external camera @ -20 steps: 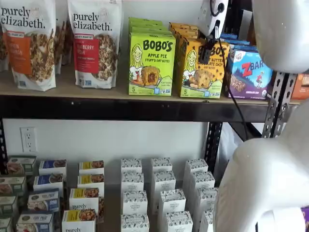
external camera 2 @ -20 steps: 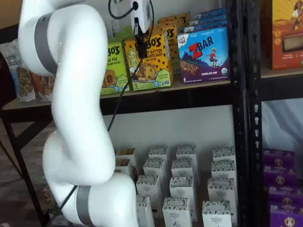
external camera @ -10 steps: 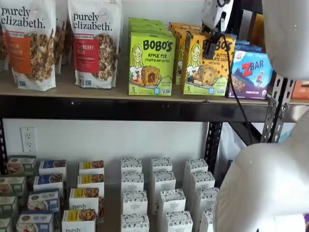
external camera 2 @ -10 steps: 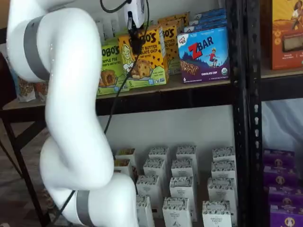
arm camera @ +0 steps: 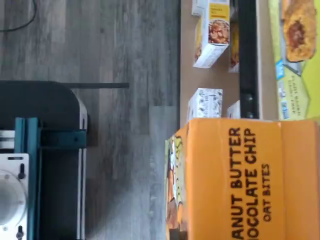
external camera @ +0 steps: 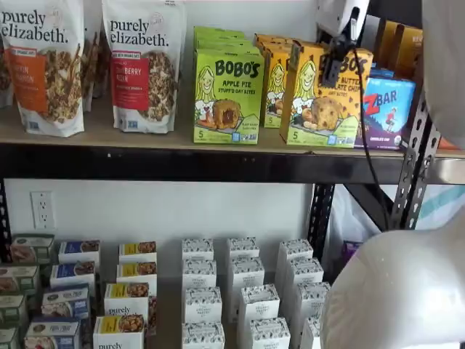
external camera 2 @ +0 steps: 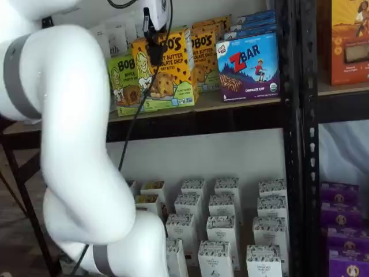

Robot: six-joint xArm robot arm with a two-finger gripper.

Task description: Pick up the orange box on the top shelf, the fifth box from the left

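Wrist view: one orange box [arm camera: 240, 180] is seen close up, with "NUT BUTTER", "OCOLATE CHIP" and "OAT BITES" readable on its face. Beyond it, one lime-green box [arm camera: 300, 50] and a few small cartons [arm camera: 212, 35] are shown over a grey floor [arm camera: 125, 50]. One dark mount [arm camera: 50, 140] with teal brackets is also seen. No fingers are shown here.

Shelf view: the orange box [external camera: 320, 109] is gripped at its upper edge by the gripper [external camera: 336, 64], whose black fingers are closed on it with no gap. Compared with a second ago, the box has been drawn out of its row toward the camera, and it now overlaps the ZBar box [external camera: 385, 102] at its 3 o'clock. It hangs just over the front of the top shelf [external camera: 145, 138], slightly tilted. One "BOBO'S APPLE PIE" box [external camera: 228, 94] stands at its 9 o'clock, and several more orange Bobo's boxes are left behind it. Two "purely elizabeth." bags [external camera: 142, 65] are counted further toward 9 o'clock. Small white cartons [external camera: 243, 291] fill the lower level; their number cannot be told.

Shelf view: the gripper [external camera 2: 154, 52] is again seen clamped on the orange box [external camera 2: 170, 81], which has been shifted toward 9 o'clock since a second ago and now covers part of the Apple Pie box [external camera 2: 124, 86]. "BUTTER" and "CHIP" can be read on it. The "ZBAR CHOCOLATE CHIP" box [external camera 2: 248, 66] stands apart at 3 o'clock on the top shelf [external camera 2: 242, 101].
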